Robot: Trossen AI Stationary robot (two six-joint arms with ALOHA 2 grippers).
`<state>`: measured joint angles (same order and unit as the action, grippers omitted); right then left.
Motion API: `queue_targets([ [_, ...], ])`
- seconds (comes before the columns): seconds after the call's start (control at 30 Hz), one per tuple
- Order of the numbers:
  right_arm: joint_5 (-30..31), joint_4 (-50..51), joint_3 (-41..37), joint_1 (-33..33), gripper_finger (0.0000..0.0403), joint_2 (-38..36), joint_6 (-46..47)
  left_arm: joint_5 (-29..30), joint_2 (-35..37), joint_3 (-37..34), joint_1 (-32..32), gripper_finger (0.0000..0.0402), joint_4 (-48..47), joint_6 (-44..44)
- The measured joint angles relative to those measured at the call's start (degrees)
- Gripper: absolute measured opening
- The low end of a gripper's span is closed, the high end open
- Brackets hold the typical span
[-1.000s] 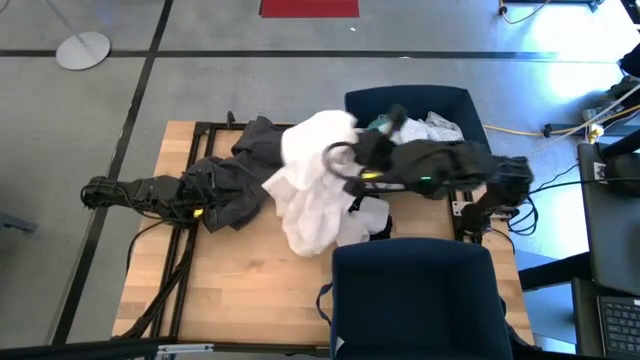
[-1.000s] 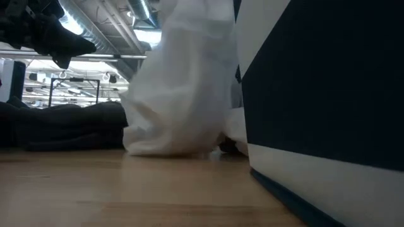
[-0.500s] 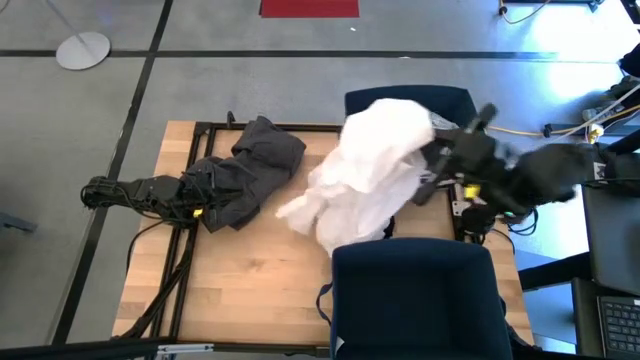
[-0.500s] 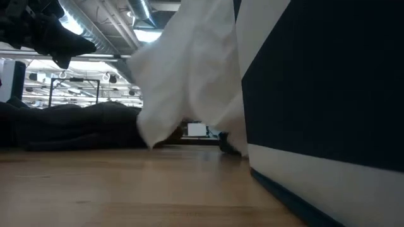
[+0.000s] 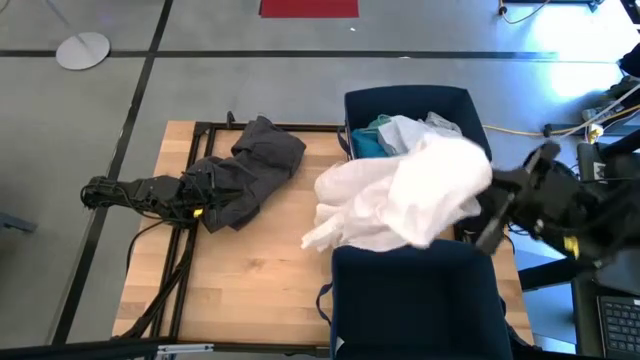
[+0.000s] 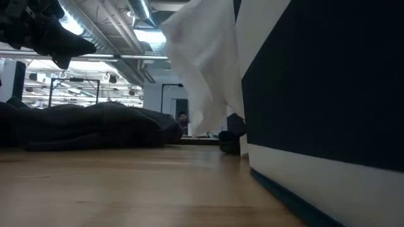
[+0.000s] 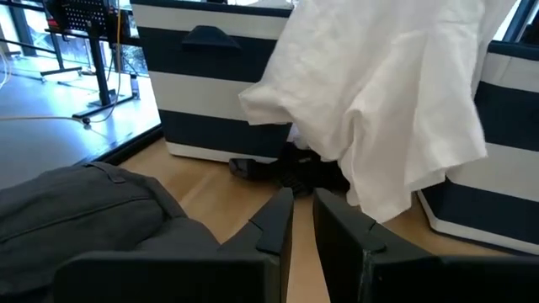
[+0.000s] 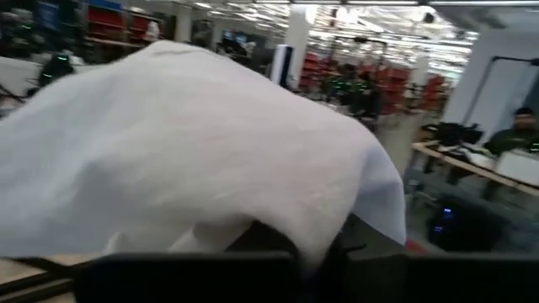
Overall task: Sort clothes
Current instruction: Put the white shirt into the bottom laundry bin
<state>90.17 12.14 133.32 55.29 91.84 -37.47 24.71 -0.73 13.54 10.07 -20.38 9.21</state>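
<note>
Your right gripper (image 5: 485, 215) carries the white garment (image 5: 410, 195), grasp unseen; far bin (image 5: 408, 100) part-filled, dark grey garment (image 5: 245, 170) remains.

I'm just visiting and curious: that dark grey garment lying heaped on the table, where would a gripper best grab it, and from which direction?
Probably from straight above, pinching the raised fold at the far end of the dark grey garment. It lies crumpled on the table, so that bunched ridge gives something to close on, unlike its flatter parts. The left gripper sits right beside it; the right gripper is busy with the white garment.
</note>
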Motion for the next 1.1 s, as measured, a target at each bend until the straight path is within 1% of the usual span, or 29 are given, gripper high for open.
queue_targets([
  [0.17,-0.11,1.45,-0.04,4.16,0.0013,2.59,4.01,0.00,-0.02,0.00,0.02,0.0040,-0.03,-0.15],
  [0.27,-0.20,2.89,-0.04,5.79,0.0014,4.26,8.71,0.01,-0.02,0.00,0.01,0.0040,-0.02,-0.17],
  [0.33,-0.21,6.66,-0.04,6.64,0.0013,5.31,13.10,0.01,0.00,0.00,0.01,0.0040,-0.01,-0.17],
  [0.37,-0.23,9.94,-0.04,6.74,0.0012,5.81,16.53,0.00,0.00,0.00,0.02,0.0040,-0.02,-0.16],
  [0.43,-0.33,18.72,-0.04,6.66,0.0010,6.55,26.22,0.00,-0.02,0.00,0.01,0.0040,-0.02,-0.17],
  [0.53,-1.25,37.60,-0.04,6.61,0.0011,7.01,45.74,0.02,0.00,0.00,0.02,0.0040,-0.02,-0.06],
  [0.57,-3.46,44.36,-0.04,6.57,0.0011,7.03,53.30,0.00,0.00,0.00,0.02,0.0040,0.00,-0.02],
  [0.6,-4.12,51.34,-0.05,6.52,0.0011,7.08,61.54,0.02,0.00,0.00,0.02,0.0040,0.05,0.00],
  [0.67,-8.21,62.17,-0.40,5.70,0.0010,7.28,76.56,0.01,-0.01,0.00,0.01,0.0040,0.76,-0.16],
  [0.73,-11.13,71.14,-1.76,5.00,0.0009,7.46,88.04,0.02,0.00,-0.01,0.02,0.0040,1.73,-0.19],
  [0.77,-12.92,73.94,-2.95,5.00,0.0009,7.55,92.72,0.00,-0.02,0.00,0.00,0.0040,2.20,-0.29],
  [0.83,-17.07,77.44,-5.88,3.44,0.0010,7.57,100.13,0.02,0.00,0.00,0.02,0.0040,2.78,-0.65],
  [0.87,-19.56,77.64,-7.62,2.58,0.0011,7.57,102.79,0.00,-0.01,0.00,0.00,0.0040,2.82,-0.71],
  [1.0,-29.64,77.69,-14.94,-0.42,0.0011,7.66,109.20,0.00,0.00,0.00,0.00,0.0040,2.98,-0.92],
  [1.1,-38.05,77.75,-21.54,-2.80,0.0011,7.55,115.67,0.02,-0.02,0.00,0.00,0.0040,3.00,-0.94],
])
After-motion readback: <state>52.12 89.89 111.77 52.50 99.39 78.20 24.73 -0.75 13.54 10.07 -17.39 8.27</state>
